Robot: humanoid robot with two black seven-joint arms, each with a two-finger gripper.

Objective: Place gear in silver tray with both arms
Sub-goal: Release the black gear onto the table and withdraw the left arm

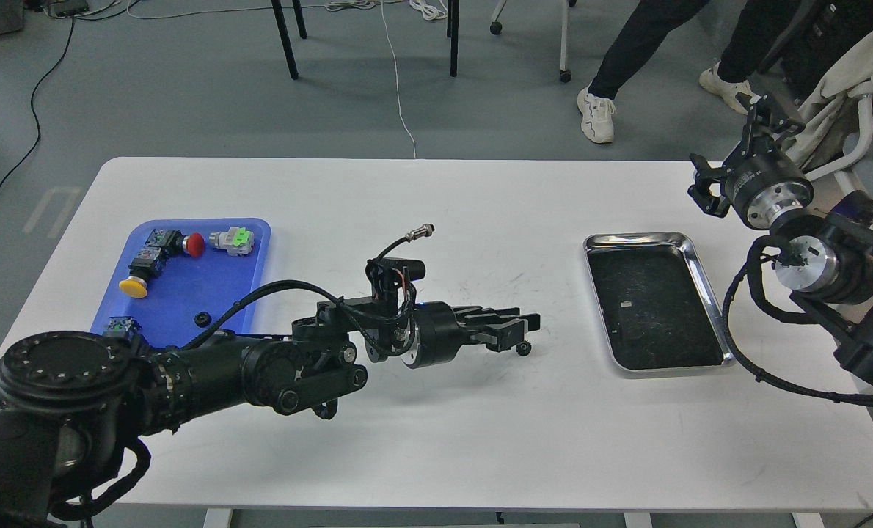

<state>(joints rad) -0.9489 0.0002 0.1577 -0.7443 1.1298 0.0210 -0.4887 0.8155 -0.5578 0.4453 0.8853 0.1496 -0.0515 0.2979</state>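
Observation:
A small black gear [523, 347] shows just under the fingertips of my left gripper [522, 330], which is half open a little above the white table [436, 440], near the table's middle. The silver tray [703, 273], with a shiny rim and a dark scuffed floor, lies to the right of the gripper and holds nothing. My right gripper [733, 150] hangs raised beyond the tray's far right corner, its fingers spread open and empty.
A blue plastic tray [246, 286] at the left holds several push-button switches and another small black gear [202, 318]. A cable with a metal plug [422, 232] arches over my left wrist. A person's legs [627, 44] stand behind the table.

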